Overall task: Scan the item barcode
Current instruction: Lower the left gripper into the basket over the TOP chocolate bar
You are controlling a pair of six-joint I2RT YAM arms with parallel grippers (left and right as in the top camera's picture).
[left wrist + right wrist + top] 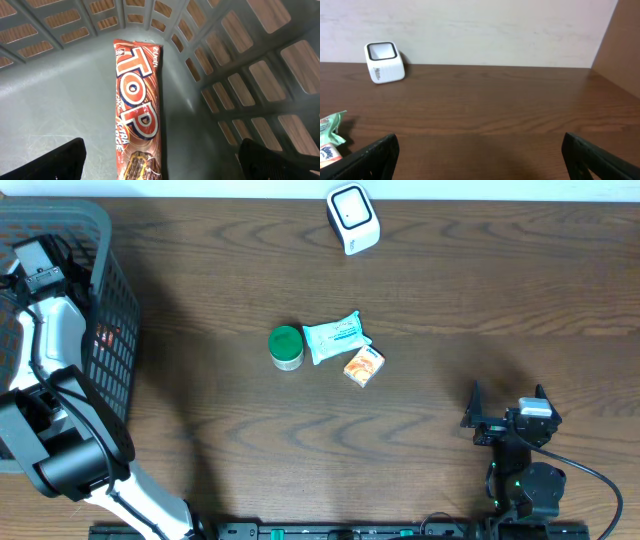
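Both wide, we log | left gripper (162, 162) over red foil TOP chocolate bar (136, 95) inside grey plastic basket (240, 75) | right gripper (480, 157) well apart from basket.

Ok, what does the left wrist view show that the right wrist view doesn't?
Only the left wrist: a long red-brown TOP snack bar lying on the floor of the grey slatted plastic basket. Only the right wrist: the white cube-shaped scanner standing on the brown wooden table, and a green-and-white soft packet at the left edge. Both: that table, glimpsed through the slats, and open, empty jaws: left gripper, right gripper.
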